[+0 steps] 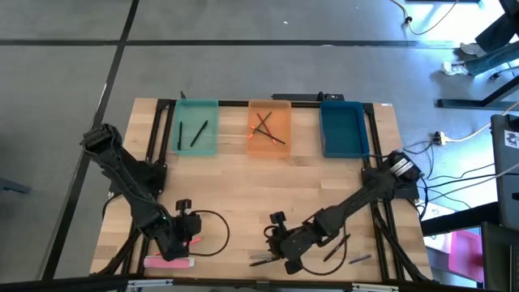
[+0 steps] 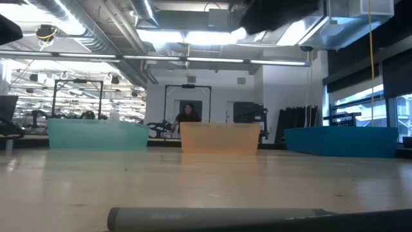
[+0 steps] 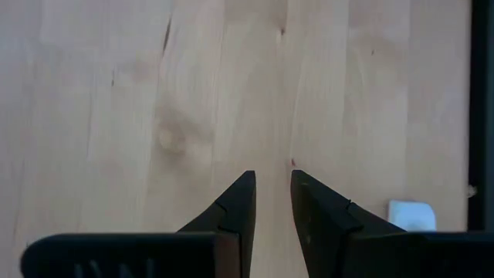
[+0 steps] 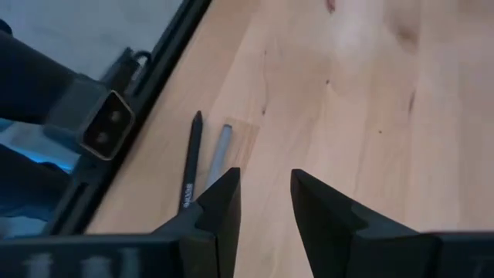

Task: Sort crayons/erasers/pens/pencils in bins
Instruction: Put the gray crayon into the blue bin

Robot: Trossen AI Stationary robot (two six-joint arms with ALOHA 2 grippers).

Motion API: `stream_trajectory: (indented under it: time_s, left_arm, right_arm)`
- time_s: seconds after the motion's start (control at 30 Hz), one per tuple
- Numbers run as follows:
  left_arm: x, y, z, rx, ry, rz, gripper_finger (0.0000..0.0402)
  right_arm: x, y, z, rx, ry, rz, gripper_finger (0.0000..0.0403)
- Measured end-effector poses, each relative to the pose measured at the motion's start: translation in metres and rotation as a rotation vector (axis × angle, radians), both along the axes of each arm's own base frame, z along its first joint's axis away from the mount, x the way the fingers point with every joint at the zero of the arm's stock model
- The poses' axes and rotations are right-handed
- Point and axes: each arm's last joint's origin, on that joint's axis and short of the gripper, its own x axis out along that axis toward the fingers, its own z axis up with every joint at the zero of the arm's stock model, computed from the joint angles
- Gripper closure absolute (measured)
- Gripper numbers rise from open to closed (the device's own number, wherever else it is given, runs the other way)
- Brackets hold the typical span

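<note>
Along the far edge stand three bins: teal (image 1: 197, 126) with two black pens, orange (image 1: 269, 128) with crossed pencils, and blue (image 1: 341, 128). My left gripper (image 1: 183, 234) (image 3: 272, 176) hovers near the near edge, open by a narrow gap over bare wood. The pink and white eraser (image 1: 169, 261) lies flat just nearward of it; its white part (image 3: 411, 215) shows beside the fingers. My right gripper (image 1: 284, 245) (image 4: 264, 174) is open above the table near a black pen (image 4: 191, 162) and a grey stick (image 4: 220, 154), both lying flat.
More sticks lie on the wood by the right arm (image 1: 336, 247) (image 1: 357, 259). A grey stick (image 2: 219, 218) lies across the low view's foreground. Black frame rails (image 1: 154, 138) run along the table's sides. A person (image 2: 188, 115) shows far behind the bins.
</note>
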Motion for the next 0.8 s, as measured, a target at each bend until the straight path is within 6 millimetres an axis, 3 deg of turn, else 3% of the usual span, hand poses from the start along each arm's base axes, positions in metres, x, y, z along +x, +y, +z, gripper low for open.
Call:
stream_trajectory:
  time_s: [0.23, 0.8]
  left_arm:
    - [0.001, -0.002, -0.004, 0.008, 0.005, -0.002, 0.0325]
    - [0.001, -0.002, -0.004, 0.021, 0.005, -0.026, 0.0325]
  right_arm:
    - [0.015, 0.007, -0.033, 0.058, 0.024, 0.054, 0.0282]
    - [0.026, 0.015, -0.085, 0.030, 0.055, 0.084, 0.0282]
